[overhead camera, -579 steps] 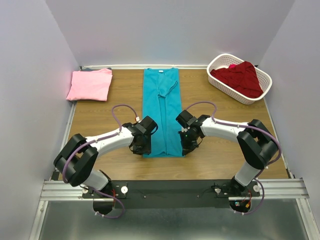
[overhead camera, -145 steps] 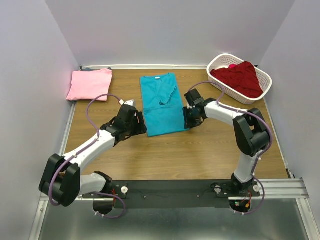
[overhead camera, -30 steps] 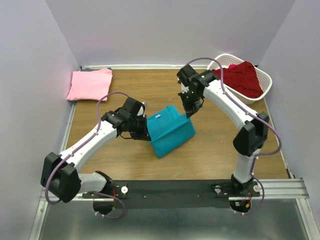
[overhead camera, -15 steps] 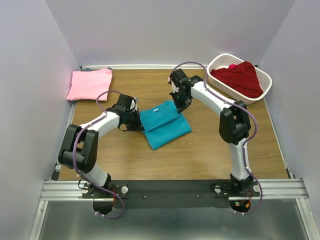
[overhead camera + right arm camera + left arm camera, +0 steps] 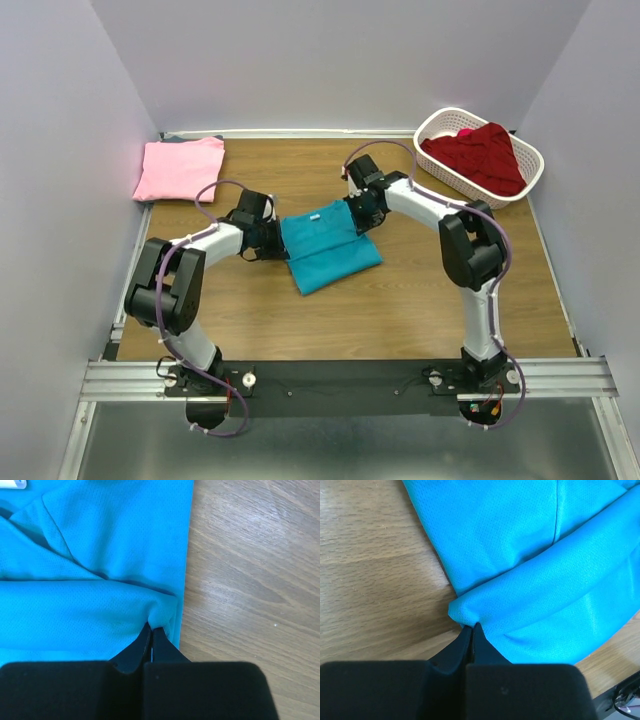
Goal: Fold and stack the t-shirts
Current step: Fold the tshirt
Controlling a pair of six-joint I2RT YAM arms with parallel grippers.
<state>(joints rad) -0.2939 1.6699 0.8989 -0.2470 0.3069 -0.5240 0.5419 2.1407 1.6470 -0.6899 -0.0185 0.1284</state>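
The teal t-shirt (image 5: pixel 330 252) lies folded into a small skewed rectangle on the middle of the wooden table (image 5: pixel 420 300). My left gripper (image 5: pixel 274 241) is at its left edge, and in the left wrist view it (image 5: pixel 471 626) is shut on a puckered corner of the teal cloth (image 5: pixel 545 580). My right gripper (image 5: pixel 362 214) is at the shirt's far right corner; in the right wrist view it (image 5: pixel 151 626) is shut on a bunched fold of the teal cloth (image 5: pixel 75 610). The pink t-shirt (image 5: pixel 180 168) lies folded at the far left. The dark red t-shirt (image 5: pixel 480 155) is heaped in the basket.
The white slotted basket (image 5: pixel 436 122) stands at the far right corner against the wall. Grey walls close the table on the left, back and right. Both arms reach inward over the middle of the table, the right forearm (image 5: pixel 420 205) running toward the teal t-shirt.
Both grippers have carried the teal t-shirt a little up and left and lowered it flat on the table. The right gripper has come down from higher up; the left arm has drawn in.
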